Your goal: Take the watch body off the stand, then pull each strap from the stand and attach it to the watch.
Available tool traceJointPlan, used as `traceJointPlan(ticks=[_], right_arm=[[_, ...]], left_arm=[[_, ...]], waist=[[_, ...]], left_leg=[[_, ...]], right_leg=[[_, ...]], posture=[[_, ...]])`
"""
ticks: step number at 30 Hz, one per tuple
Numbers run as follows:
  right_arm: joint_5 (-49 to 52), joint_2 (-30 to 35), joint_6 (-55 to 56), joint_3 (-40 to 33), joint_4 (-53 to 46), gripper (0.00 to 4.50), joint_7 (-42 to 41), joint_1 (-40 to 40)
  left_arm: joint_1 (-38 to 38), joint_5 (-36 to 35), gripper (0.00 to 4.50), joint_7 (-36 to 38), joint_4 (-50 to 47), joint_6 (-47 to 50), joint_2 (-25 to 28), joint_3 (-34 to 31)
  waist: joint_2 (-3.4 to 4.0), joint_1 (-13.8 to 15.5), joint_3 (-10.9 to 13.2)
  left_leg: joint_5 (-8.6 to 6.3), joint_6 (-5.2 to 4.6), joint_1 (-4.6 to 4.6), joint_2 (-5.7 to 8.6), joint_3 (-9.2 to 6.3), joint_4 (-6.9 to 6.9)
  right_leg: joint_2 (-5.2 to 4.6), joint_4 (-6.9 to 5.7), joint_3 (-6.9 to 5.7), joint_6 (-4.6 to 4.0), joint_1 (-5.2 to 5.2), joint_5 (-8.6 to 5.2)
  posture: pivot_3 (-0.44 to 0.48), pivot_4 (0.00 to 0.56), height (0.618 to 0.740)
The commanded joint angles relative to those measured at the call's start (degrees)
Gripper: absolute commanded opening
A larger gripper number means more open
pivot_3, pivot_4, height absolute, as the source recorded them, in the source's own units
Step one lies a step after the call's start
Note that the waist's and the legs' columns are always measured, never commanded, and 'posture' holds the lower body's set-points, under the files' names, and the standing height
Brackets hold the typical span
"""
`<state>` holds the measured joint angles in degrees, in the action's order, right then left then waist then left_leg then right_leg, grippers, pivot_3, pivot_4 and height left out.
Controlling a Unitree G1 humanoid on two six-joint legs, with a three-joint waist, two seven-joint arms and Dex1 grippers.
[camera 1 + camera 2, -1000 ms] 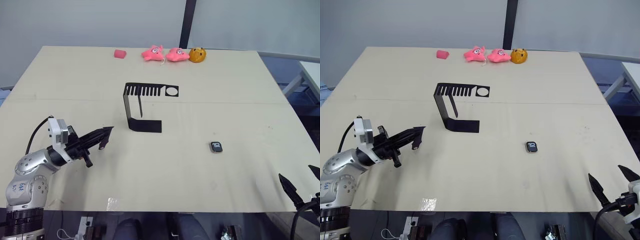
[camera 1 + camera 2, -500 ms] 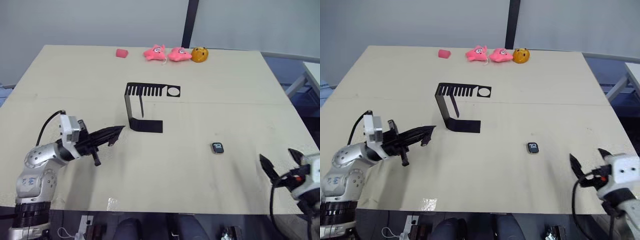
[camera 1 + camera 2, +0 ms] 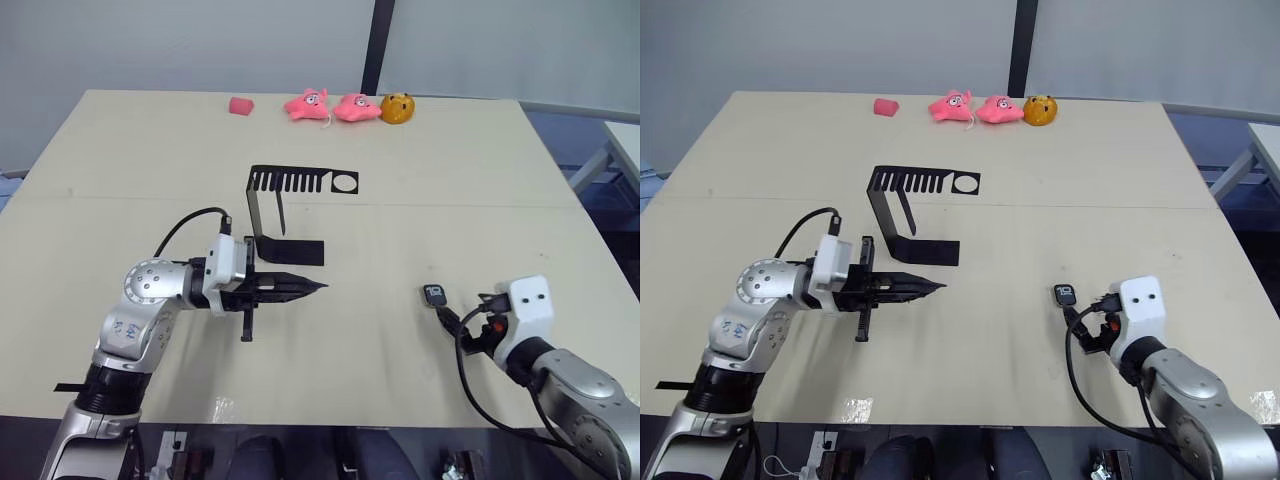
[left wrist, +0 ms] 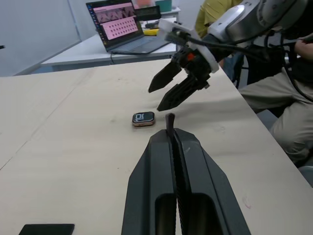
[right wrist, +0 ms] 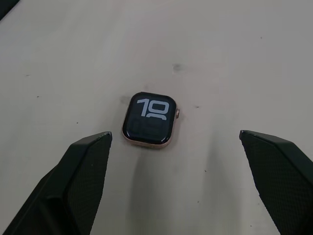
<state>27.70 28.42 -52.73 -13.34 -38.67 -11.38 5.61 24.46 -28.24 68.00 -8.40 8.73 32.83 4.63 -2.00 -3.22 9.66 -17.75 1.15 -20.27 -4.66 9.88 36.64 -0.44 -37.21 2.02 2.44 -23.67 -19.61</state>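
The black stand (image 3: 288,247) is upright at mid-table, and one thin dark strap (image 3: 282,214) hangs from its slotted top plate. To its right, the watch body (image 3: 434,294) lies flat on the table with its screen up. My left gripper (image 3: 320,286) hovers just in front of the stand's base, pointing at the watch. It is shut, and a thin black strap end (image 4: 169,120) sticks out past its fingertips. My right gripper (image 5: 173,134) is open just short of the watch body (image 5: 149,119), one finger (image 5: 90,164) on either side of it.
Two pink plush toys (image 3: 330,106), an orange toy (image 3: 397,108) and a pink block (image 3: 240,105) line the table's far edge. Beyond the table's right side sit a seated person (image 4: 288,112) and a laptop (image 4: 128,27) on another desk.
My left gripper swung from the table's left side to in front of the stand's base. My right gripper came up from the near right edge to the watch body.
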Motion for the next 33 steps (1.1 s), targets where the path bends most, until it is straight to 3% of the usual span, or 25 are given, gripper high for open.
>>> traceJointPlan(ticks=[1,12,32,33], right_arm=[[-2.0,-1.1,0.0,2.8,0.4,4.44,1.7,-2.4],[-7.8,-3.8,-2.0,6.9,3.6,4.44,4.5,-6.1],[-12.3,-7.3,0.3,7.5,5.9,4.44,4.3,-6.4],[-12.4,-7.5,0.1,7.5,5.8,4.20,4.4,-6.4]], left_arm=[[1.6,0.6,0.00,1.8,-2.2,0.6,0.9,1.6],[2.9,4.0,0.00,2.6,-0.9,1.3,3.8,2.3],[2.6,4.1,0.00,2.6,0.5,1.6,4.7,1.8],[2.6,4.2,0.00,2.7,0.6,1.6,4.7,1.8]], waist=[[0.00,-0.1,0.0],[0.01,-0.1,0.0],[0.01,-0.2,0.0],[0.01,-0.2,0.0]], left_leg=[[0.00,0.00,0.00,0.00,0.02,0.05],[0.00,-0.02,-0.03,-0.02,0.01,0.44],[0.00,-0.02,-0.01,-0.03,0.01,0.47],[0.00,-0.02,0.00,-0.03,0.01,0.47]], right_leg=[[0.00,-0.04,0.02,0.01,-0.01,-0.01],[-0.01,-0.38,0.05,0.04,-0.04,-0.02],[-0.01,-0.44,0.05,0.03,-0.03,-0.02],[-0.01,-0.44,0.05,0.03,-0.03,-0.02]], posture=[[0.000,0.150,0.740],[0.000,0.150,0.740],[0.000,0.150,0.740],[0.000,0.150,0.740]])
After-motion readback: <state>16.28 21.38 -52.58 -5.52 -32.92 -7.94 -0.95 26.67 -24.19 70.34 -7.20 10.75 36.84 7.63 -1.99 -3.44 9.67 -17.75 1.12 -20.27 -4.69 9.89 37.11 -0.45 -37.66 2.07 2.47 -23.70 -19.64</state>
